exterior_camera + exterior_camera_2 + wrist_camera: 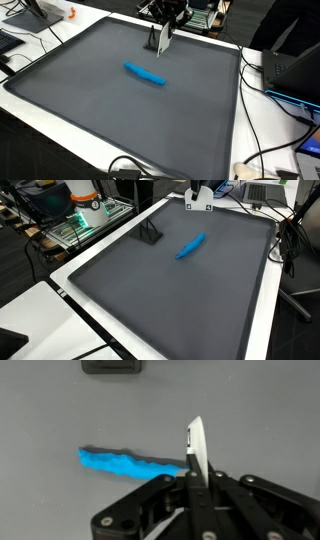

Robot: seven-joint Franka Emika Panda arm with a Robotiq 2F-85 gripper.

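My gripper (193, 468) is shut on a thin white flat piece (195, 442) that sticks out past the fingertips. In an exterior view the gripper (166, 20) hangs over the far edge of the dark grey mat (90, 110), and the white piece (164, 38) points down at it. A wavy blue strip (146, 74) lies flat near the mat's middle, a short way in front of the gripper. In the wrist view the blue strip (120, 462) lies just left of the white piece, and its right end is hidden behind the fingers. The blue strip (190, 246) also shows in an exterior view.
A small black stand (150, 232) sits on the mat near its far edge, close to the gripper. The black stand (112, 365) shows at the top of the wrist view. Cables (262, 80), monitors and lab gear surround the white table (265, 130).
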